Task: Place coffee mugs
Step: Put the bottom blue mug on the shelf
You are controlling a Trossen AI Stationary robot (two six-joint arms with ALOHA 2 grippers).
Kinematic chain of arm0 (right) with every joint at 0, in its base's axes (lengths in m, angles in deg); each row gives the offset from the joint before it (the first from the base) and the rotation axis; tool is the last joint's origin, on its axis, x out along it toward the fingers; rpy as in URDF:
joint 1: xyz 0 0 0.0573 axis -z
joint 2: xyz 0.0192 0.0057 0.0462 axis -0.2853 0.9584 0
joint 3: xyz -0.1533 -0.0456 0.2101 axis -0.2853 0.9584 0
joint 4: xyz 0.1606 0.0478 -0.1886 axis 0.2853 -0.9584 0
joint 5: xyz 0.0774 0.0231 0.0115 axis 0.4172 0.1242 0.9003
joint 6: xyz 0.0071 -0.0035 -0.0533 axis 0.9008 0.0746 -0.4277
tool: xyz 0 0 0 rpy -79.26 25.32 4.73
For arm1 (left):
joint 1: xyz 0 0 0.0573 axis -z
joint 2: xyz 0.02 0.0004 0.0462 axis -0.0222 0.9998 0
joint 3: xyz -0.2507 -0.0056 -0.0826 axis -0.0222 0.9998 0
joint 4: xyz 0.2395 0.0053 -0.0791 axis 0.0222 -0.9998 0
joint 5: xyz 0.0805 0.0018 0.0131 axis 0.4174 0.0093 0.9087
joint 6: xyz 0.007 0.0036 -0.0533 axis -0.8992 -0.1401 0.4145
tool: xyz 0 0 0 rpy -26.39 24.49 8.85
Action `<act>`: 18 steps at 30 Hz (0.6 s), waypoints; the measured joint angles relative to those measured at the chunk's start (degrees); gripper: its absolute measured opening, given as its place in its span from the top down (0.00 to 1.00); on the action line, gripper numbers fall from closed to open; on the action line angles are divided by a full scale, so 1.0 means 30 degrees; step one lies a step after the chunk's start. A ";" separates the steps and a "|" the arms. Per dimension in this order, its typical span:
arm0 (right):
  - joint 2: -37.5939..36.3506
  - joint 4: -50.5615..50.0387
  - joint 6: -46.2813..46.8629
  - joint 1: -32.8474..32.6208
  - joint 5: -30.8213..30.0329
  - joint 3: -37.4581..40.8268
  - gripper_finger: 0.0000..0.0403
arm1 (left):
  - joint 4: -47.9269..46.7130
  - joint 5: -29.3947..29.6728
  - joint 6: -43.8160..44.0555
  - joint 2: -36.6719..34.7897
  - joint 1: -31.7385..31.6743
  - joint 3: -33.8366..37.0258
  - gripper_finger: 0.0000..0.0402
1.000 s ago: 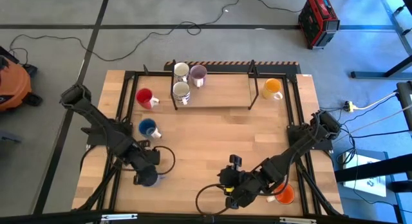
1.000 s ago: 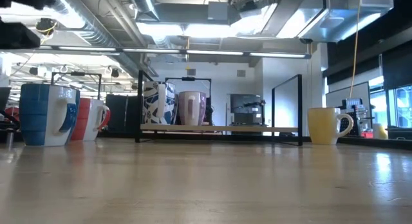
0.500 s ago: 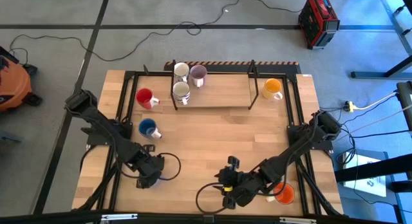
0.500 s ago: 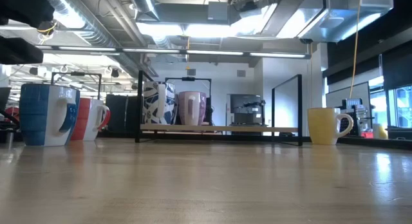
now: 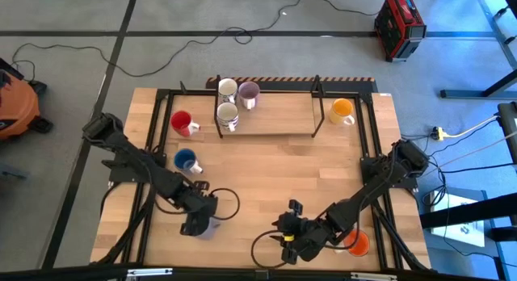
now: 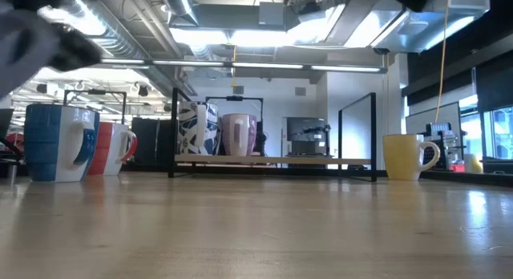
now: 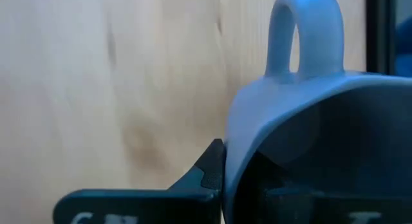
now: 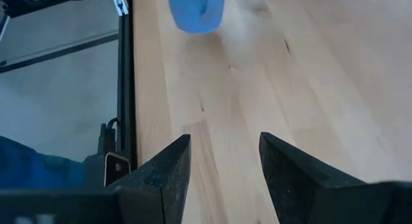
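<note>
My left gripper (image 5: 198,219) is shut on a lavender mug (image 5: 204,228) near the table's front left. The mug's handle (image 7: 302,31) points away from the wrist. My right gripper (image 5: 286,242) hovers open over bare wood at the front middle, with an orange mug (image 5: 356,243) beside its arm. A blue mug (image 5: 187,160) and a red mug (image 5: 182,122) stand at the left. Two white mugs (image 5: 228,113) and a purple mug (image 5: 248,93) stand on the far shelf. A yellow-orange mug (image 5: 342,111) stands to the shelf's right. My left gripper has the lavender mug by its wall at the rim (image 7: 235,143), on the side next to the handle. One finger (image 7: 209,172) is outside the mug and the other is inside. The fingers come from above, slanting down. Whether the base rests on the table I cannot tell.
A black frame with a wooden shelf (image 5: 275,126) stands across the far part of the table. Black rails (image 5: 153,144) run along both sides. Cables loop on the wood by each gripper. Bare wood lies in the table's middle.
My left gripper has gone toward the table's right edge, and the lavender mug has shifted that way with it. My right gripper has come down a little, toward the near edge.
</note>
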 joint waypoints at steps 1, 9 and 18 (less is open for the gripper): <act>0.0000 -0.0048 0.0064 -0.0051 -0.0171 0.0026 0.57 | -0.0045 0.0181 -0.0533 0.0000 -0.0266 -0.0265 0.96; 0.0000 -0.0185 0.0722 -0.0040 -0.1149 0.0026 0.57 | -0.0936 0.0492 -0.5197 0.2331 -0.2840 -0.3000 0.96; 0.0000 -0.0971 0.1655 -0.0281 -0.1130 0.0026 0.57 | -0.2374 0.2060 -0.8577 0.6428 -0.4043 -0.7584 0.96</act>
